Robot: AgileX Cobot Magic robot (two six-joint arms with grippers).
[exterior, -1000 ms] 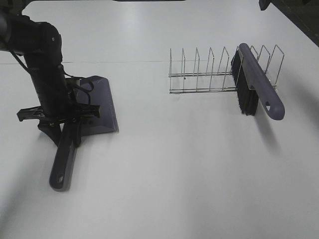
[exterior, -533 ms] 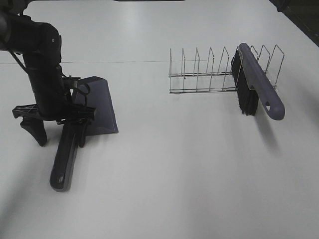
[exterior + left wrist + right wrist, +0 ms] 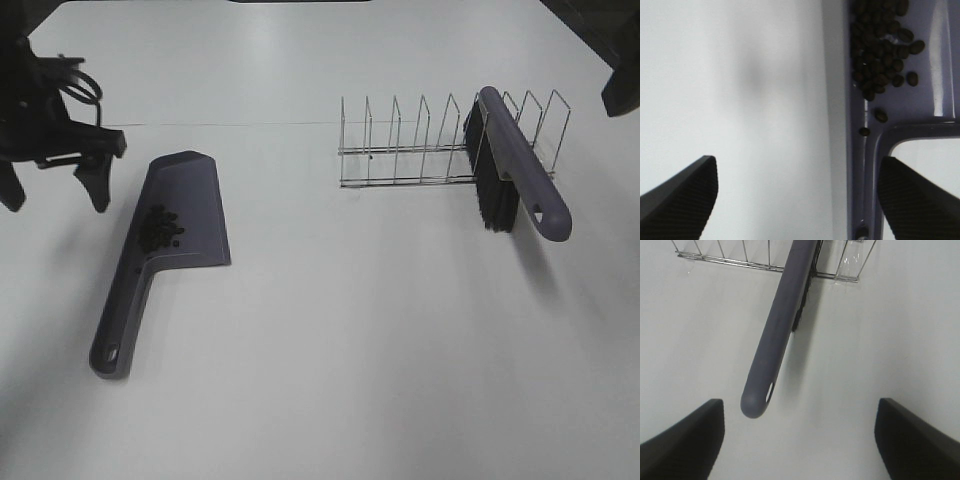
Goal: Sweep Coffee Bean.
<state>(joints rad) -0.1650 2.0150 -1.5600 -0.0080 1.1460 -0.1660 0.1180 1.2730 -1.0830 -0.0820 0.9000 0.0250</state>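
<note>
Two claws, both wide open and empty. Nearest the front edge of the desk (image 3: 330, 400) lies the handle end of the dustpan (image 3: 165, 240), which runs from there back and slightly to the right. The coffee bean (image 3: 159, 227) cluster sits in the dustpan's tray, close to where the handle joins; the left wrist view shows a couple of stray beans at the inner wall, just apart from the main heap.

Risks, as judged from this layout: the beans lie loose in a shallow tray, so a knock to the handle or a tilted lift would likely spill them back onto the desk. The brush (image 3: 512, 170) leans in the wire rack (image 3: 420, 150) toward the far right corner with its handle overhanging, so a careless brush past it could tip it out.

Left claw (image 3: 55, 190): jaws spread wide, touching nothing, hanging beside the dustpan at the left edge.

Right claw (image 3: 800, 440): jaws equally spread, nothing between them, poised above the brush handle's free end, clear of it.
</note>
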